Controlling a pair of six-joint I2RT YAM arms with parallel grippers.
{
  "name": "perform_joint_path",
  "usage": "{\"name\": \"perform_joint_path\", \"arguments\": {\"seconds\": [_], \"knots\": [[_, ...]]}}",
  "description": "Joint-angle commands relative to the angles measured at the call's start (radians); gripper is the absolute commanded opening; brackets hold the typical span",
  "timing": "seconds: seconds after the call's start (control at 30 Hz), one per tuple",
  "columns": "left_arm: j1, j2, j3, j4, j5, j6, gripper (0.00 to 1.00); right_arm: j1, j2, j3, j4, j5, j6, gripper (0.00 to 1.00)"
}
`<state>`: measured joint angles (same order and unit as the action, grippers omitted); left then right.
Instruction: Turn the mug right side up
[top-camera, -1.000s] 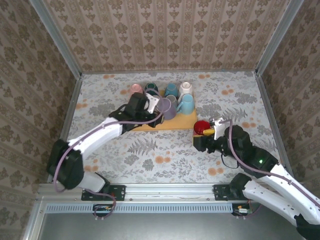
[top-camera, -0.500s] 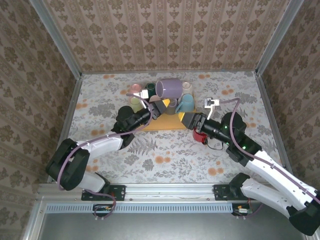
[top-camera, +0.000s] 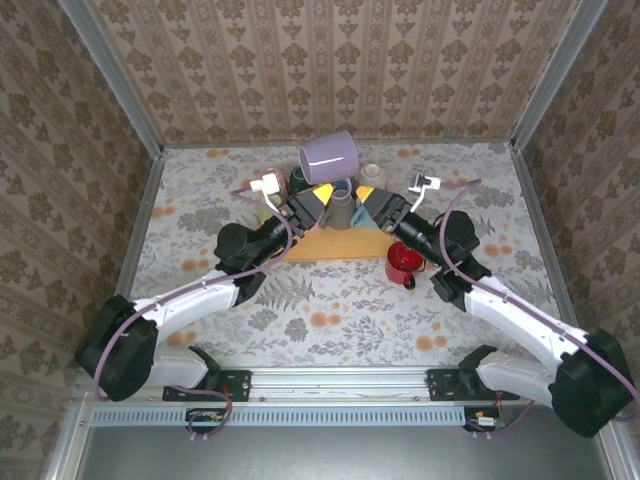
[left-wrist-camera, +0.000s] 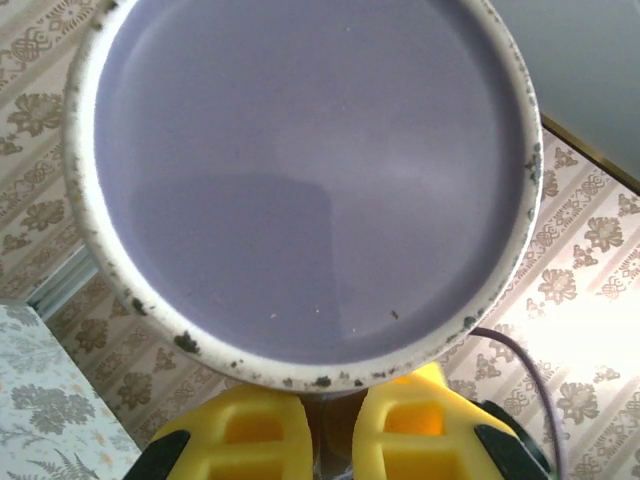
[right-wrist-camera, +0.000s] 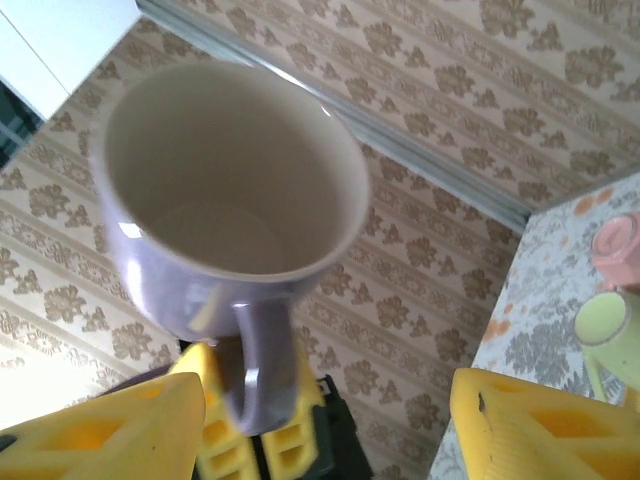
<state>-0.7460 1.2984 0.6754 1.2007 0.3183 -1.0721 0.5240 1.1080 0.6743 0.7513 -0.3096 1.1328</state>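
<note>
Right wrist: purple mug (right-wrist-camera: 225, 200) sideways, mouth toward lens, handle down.

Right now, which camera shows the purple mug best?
The right wrist view: the purple mug shows its open mouth, wall and handle together. The left wrist view gives its base close up; the top external view shows it small, from the side.
</note>
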Motion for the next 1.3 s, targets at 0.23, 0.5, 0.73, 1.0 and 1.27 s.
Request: {"name": "perform_joint_path", "arguments": {"seconds": [0.23, 0.5, 0.73, 1.0, 1.27], "knots": [[-0.021, -0.042, 0.046, 0.112, 0.079, -0.019, 0.00, -0.008, 0.030, 0.119, 0.096, -0.251, 0.007, 0.60], [-0.036, -0.038, 0.055, 0.112, 0.110, -0.018, 0.00, -0.008, 0.070, 0.106, 0.235, -0.218, 0.097, 0.48], [-0.030, -0.026, 0.064, 0.108, 0.219, -0.033, 0.00, -0.040, 0.010, 0.126, 0.043, -0.338, -0.040, 0.34], [-0.030, 0.002, 0.035, 0.106, 0.278, -0.050, 0.00, -0.100, -0.029, 0.085, 0.080, -0.362, 0.004, 0.07], [-0.023, -0.014, -0.019, 0.056, 0.272, -0.055, 0.59, -0.100, -0.153, 0.108, -0.177, -0.298, -0.136, 0.03]]}}
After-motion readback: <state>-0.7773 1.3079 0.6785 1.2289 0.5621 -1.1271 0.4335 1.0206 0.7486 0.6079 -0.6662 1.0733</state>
